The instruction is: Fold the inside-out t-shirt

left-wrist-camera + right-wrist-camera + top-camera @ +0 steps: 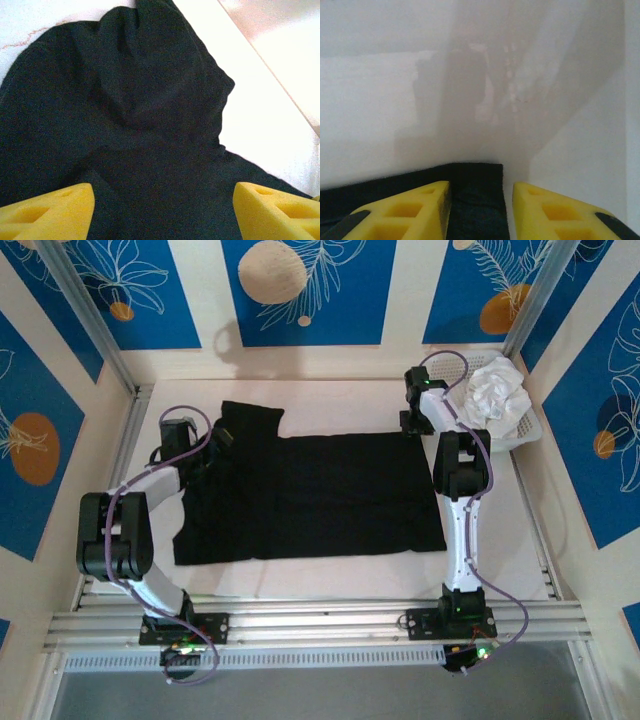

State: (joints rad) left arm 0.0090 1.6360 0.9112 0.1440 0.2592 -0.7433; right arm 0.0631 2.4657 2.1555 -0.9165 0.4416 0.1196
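1. The smooth white tabletop [330, 575] is a flat rectangle walled by pale panels with blue leaf prints.
2. The black soft cotton t-shirt [320, 495] lies spread across the middle of the tabletop. Its body is a matte, nearly flat rectangle, and 1 sleeve juts out at the far left. In the left wrist view the cloth [150, 125] bunches into a rounded, hood-like hump with soft creases.
3. The white perforated plastic basket [525, 435] sits at the far right corner and holds a crumpled white cloth [495, 390], glossy and sharply wrinkled.
4. The left gripper [222, 440] hovers over the shirt's sleeve end. Its 2 yellow foam wedge fingers [55, 210] are spread wide, released, with nothing between them but the fabric below [165, 192].
5. The right gripper [412, 425] is at the shirt's far right corner. Its blocky yellow foam fingers [555, 210] straddle a hemmed strip of cloth [475, 200], part-way apart [481, 187]; I cannot tell whether they pinch it.
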